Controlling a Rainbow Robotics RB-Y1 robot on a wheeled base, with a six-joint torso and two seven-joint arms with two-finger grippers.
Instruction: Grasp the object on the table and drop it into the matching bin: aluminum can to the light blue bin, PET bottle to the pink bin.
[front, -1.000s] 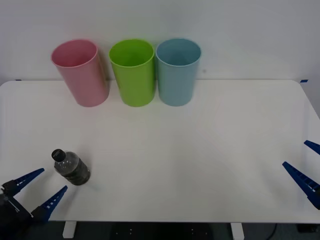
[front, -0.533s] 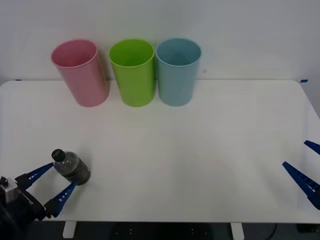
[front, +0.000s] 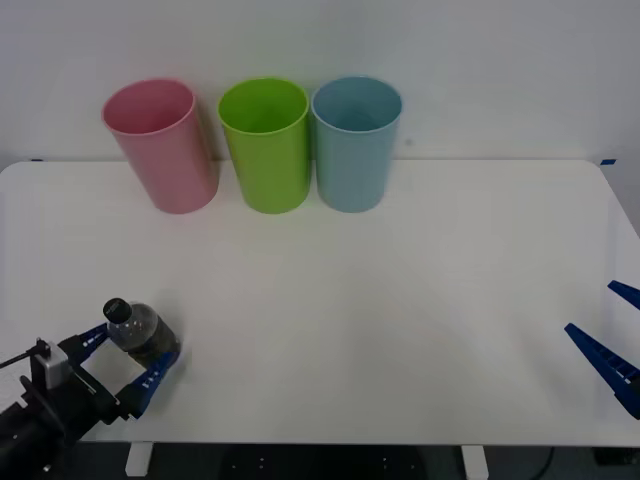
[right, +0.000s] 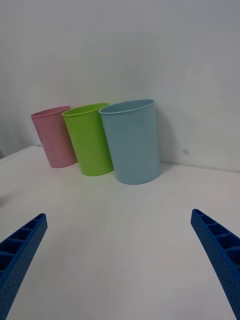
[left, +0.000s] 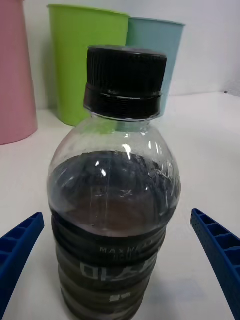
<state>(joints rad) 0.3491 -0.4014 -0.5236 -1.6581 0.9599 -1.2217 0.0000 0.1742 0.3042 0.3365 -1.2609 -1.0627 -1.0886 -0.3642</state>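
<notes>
Plastic PET bottle (front: 143, 337) between left claw (front: 122, 362) fingers (spread)

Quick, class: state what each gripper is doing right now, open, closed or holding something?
Left gripper: open, one finger on each side of the PET bottle, not closed on it.
Right gripper: open, holding nothing, at the table's right edge.

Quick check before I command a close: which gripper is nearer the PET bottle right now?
Left. The left gripper is open with a finger on either side of the PET bottle at the table's near-left corner. The right gripper is open at the table's far right edge.
</notes>
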